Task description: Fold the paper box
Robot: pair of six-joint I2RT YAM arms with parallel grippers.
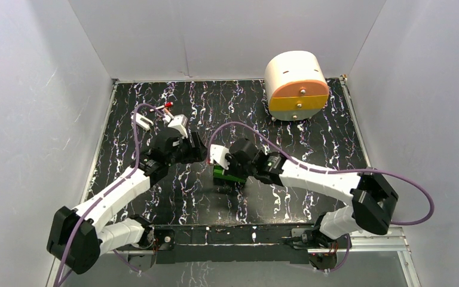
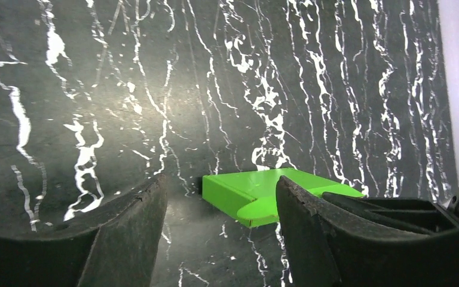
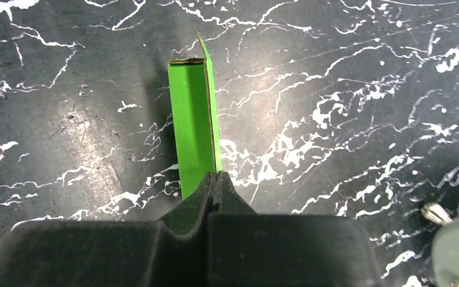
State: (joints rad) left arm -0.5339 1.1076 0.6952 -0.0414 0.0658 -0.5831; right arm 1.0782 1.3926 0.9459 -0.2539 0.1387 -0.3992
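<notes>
On the left, the left gripper hovers over the black marbled table with its fingers spread wide and nothing between them. Just beyond its fingertips, near the table's middle, sits the paper box – bright green, flat, with a rounded flap at its near corner. The right gripper has its fingers pinched together on one thin edge of the box. Well apart, at the far right corner, stands a cream-and-orange rounded drawer unit.
</notes>
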